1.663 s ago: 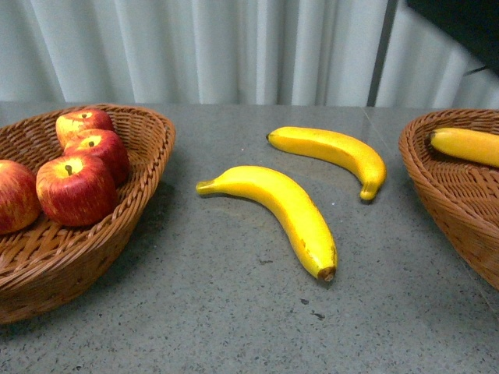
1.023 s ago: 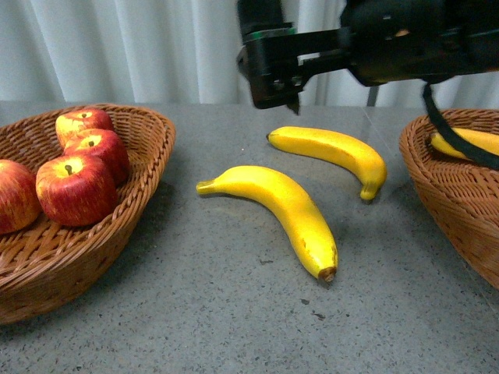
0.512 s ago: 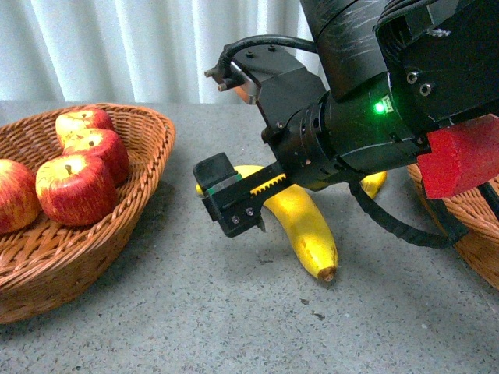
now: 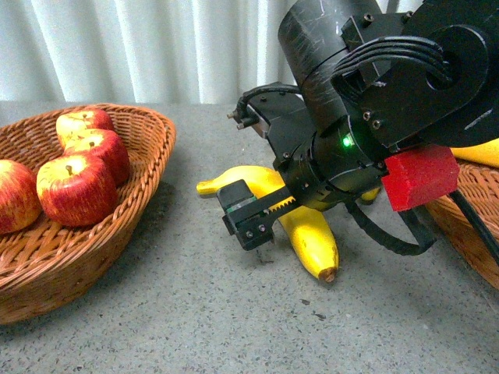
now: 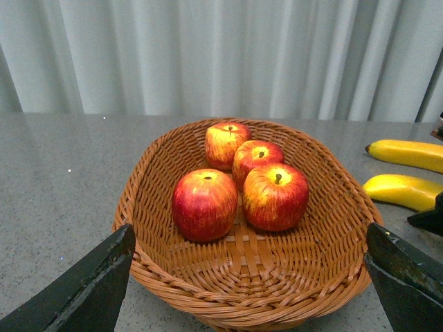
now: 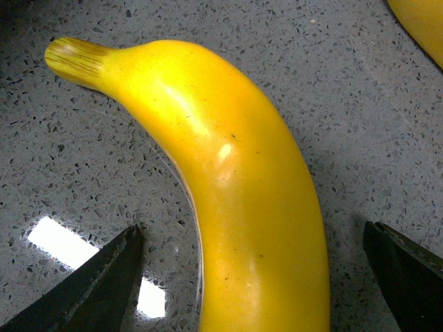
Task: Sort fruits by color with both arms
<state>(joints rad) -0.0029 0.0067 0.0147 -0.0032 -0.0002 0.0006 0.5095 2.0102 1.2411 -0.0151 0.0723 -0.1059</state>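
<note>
Two bananas lie on the grey table. My right gripper (image 4: 273, 209) hangs low over the near banana (image 4: 313, 238), open. In the right wrist view that banana (image 6: 235, 200) fills the space between the two fingertips (image 6: 111, 277), and neither tip touches it. The far banana (image 4: 371, 192) is mostly hidden behind the arm. Several red apples (image 4: 76, 190) sit in the left basket (image 4: 117, 234). My left gripper (image 5: 249, 290) is open, looking at the apples (image 5: 275, 196) in that basket (image 5: 242, 308) from outside its rim. It does not show in the front view.
A second wicker basket (image 4: 468, 226) at the right edge holds another banana (image 4: 477, 153). The right arm's red block (image 4: 419, 178) and cables hang at the right of the front view. White curtains close off the back.
The right arm came in from the upper right and dropped over the near banana. Over the last half second it sank a little lower. The fruits have not moved.
</note>
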